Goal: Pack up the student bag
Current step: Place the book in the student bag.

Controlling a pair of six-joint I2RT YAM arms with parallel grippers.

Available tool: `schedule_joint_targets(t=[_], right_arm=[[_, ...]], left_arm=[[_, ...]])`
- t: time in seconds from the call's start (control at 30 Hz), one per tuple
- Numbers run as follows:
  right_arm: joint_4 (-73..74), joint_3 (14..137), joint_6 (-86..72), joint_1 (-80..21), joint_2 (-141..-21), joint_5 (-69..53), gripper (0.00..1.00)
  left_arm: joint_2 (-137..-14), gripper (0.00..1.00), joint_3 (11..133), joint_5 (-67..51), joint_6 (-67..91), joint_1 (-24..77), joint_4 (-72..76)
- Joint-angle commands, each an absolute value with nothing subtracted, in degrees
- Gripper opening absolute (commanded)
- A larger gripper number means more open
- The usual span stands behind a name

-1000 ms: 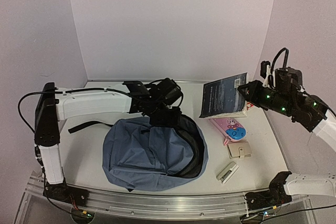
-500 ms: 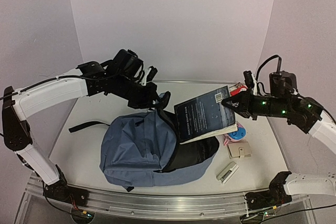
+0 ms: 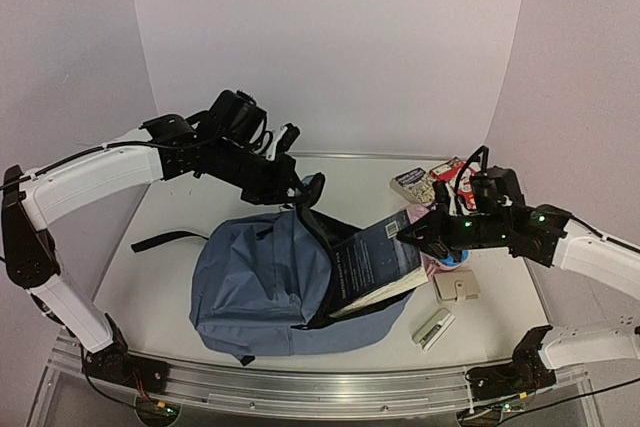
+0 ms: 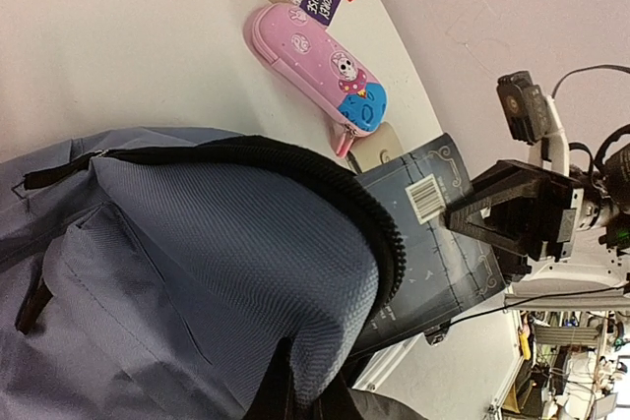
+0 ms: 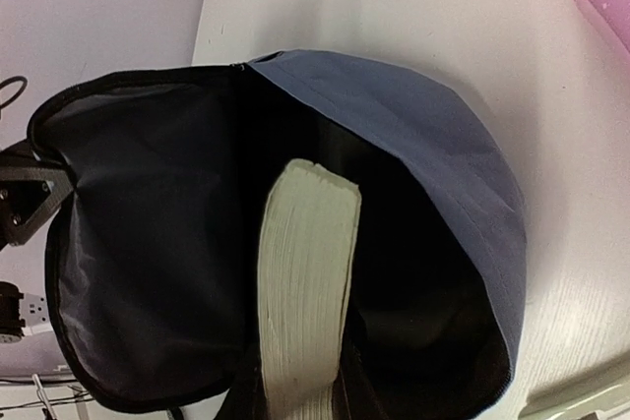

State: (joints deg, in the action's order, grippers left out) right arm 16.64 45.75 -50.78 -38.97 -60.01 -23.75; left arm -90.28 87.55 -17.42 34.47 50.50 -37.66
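The dusty-blue student bag [image 3: 250,277] lies mid-table with its black-zippered mouth facing right. My left gripper [image 3: 303,195] is shut on the bag's upper rim [image 4: 295,361] and holds the mouth lifted open. My right gripper [image 3: 415,237] is shut on a dark navy book [image 3: 375,262] and holds it partly inside the opening. In the right wrist view the book's cream page edge [image 5: 305,282] points into the dark grey lining [image 5: 148,243]. In the left wrist view the book's cover with barcode [image 4: 433,243] shows behind the zipper edge.
A pink pencil case [image 4: 315,66] lies right of the bag, partly hidden by my right arm. Two books [image 3: 430,179] lie at the back right. A beige wallet [image 3: 456,288] and a small stapler [image 3: 433,329] lie at the front right. A black strap [image 3: 165,240] trails left.
My right gripper has moved down and left, carrying the book from above the bag into its opening. My left gripper has lifted the bag's rim up, widening the mouth.
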Motion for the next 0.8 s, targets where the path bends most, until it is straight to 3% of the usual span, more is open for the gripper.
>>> schedule_joint_targets(t=[0.0,0.37,0.77], right_arm=[[-3.99,45.13,-58.83,-39.95,-62.33,-26.9,0.0],[-25.09,41.13,-71.48,-40.66,-69.05,-28.25,0.0],[-37.17,39.88,-74.78,-44.62,-78.15,-24.25,0.0]], left_arm=[[-86.92,0.0,88.94,-19.67,33.49,50.19,-35.39],[-86.93,0.0,88.69,-21.65,32.68,50.1,-34.74],[-89.54,0.0,90.56,-24.38,31.94,49.83,-33.42]])
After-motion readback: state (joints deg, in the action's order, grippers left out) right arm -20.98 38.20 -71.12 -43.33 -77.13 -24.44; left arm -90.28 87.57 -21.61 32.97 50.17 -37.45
